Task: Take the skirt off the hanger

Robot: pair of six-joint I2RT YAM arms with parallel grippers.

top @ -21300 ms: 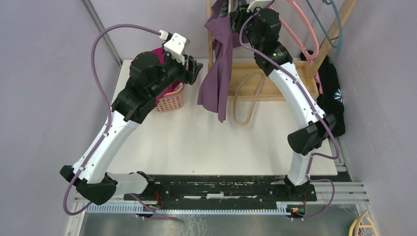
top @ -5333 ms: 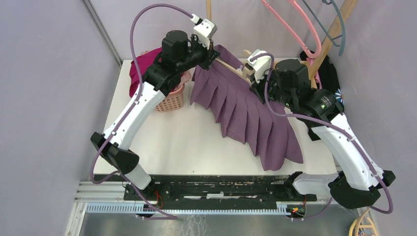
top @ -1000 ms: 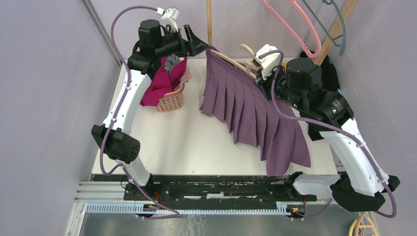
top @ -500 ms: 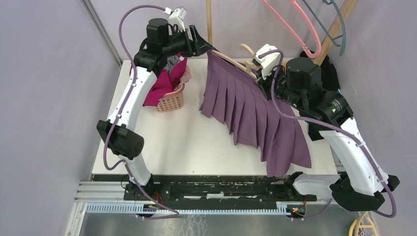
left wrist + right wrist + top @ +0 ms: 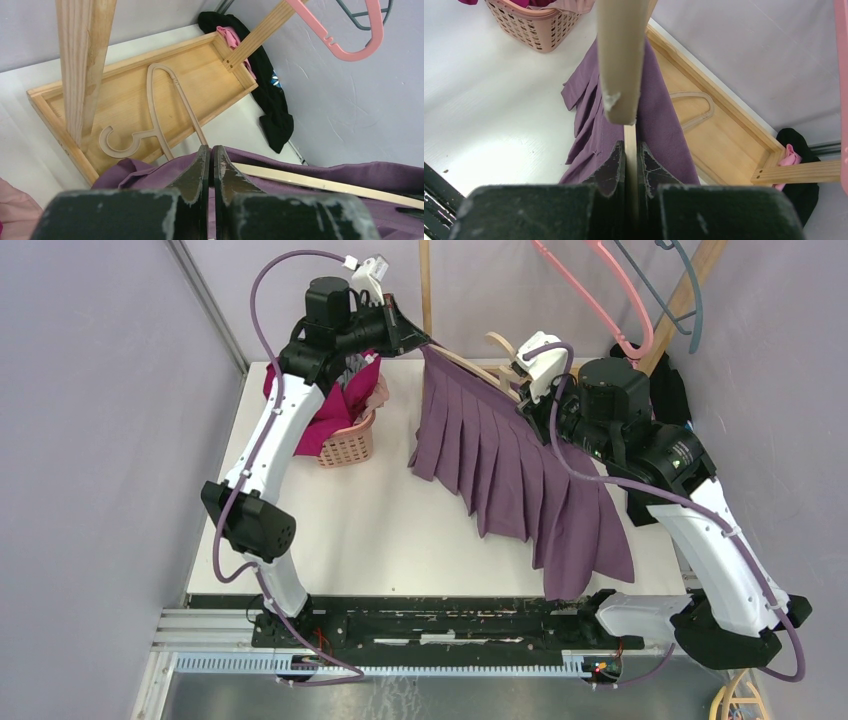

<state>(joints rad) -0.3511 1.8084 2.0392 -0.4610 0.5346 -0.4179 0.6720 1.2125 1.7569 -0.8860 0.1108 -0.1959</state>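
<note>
Skirt (image 5: 520,475) hem nears table (image 5: 350,530) edge (left closed).

The top camera hangs above and behind the arm bases, looking down and forward over the whole desk (image 5: 380,530) from some way off. The left wrist camera sits close behind its pincer (image 5: 210,150), facing across the desk's far edge toward the tray (image 5: 125,100) and the right wall. The right wrist camera, equally close to its pincer (image 5: 630,147), looks steeply down at the desk, basket (image 5: 539,25) and tray. All three views share the skirt (image 5: 520,480) and hanger (image 5: 630,132).
</note>
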